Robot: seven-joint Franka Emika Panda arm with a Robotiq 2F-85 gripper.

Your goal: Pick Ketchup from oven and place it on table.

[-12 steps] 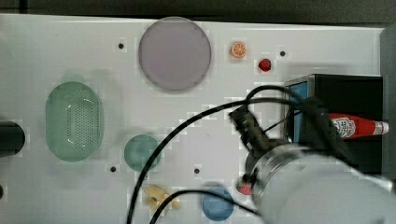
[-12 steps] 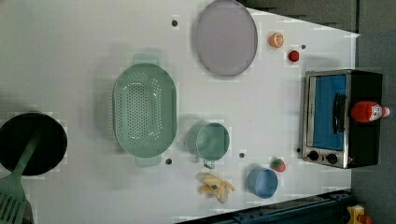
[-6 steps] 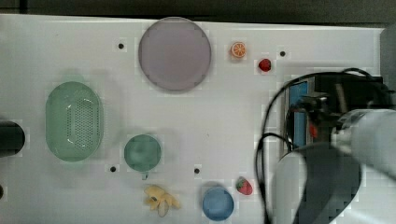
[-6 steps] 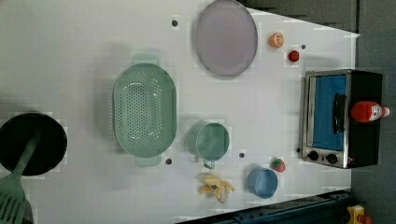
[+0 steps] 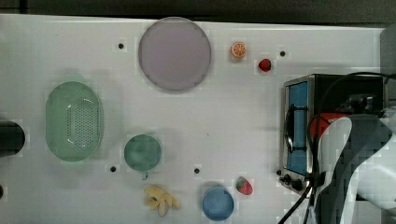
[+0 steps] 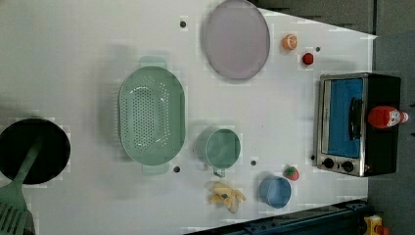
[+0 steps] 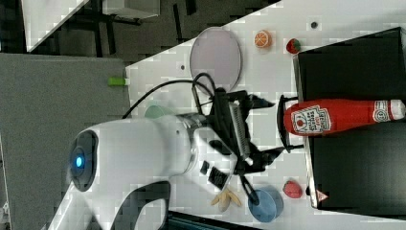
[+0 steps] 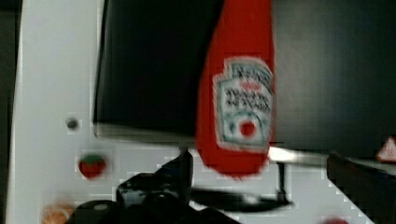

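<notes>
Ketchup (image 7: 342, 116) lies on its side on top of the oven (image 7: 354, 163), base overhanging the front edge above the door handle, cap toward the back. Gripper (image 7: 269, 125) spread wide, pointing almost straight down, 1 finger (image 7: 261, 101) each side of the bottle's base, just short of it, not touching. Table (image 6: 78, 54) wide open in the left view's left; strawberry (image 7: 292, 189) and blue bowl (image 7: 265, 205) sit near the oven front.

1. One red ketchup bottle (image 7: 335, 117).
2. One black toaster oven (image 6: 358, 124).
3. Two red strawberry toys (image 5: 265, 65) (image 5: 243, 185).
4. One orange slice toy (image 5: 238, 49).
5. One grey round plate (image 5: 174, 53).
6. One green perforated colander (image 5: 73, 121).
7. One green cup (image 5: 142, 152).
8. One blue bowl (image 5: 217, 204).
9. One yellow banana toy (image 5: 160, 200).
</notes>
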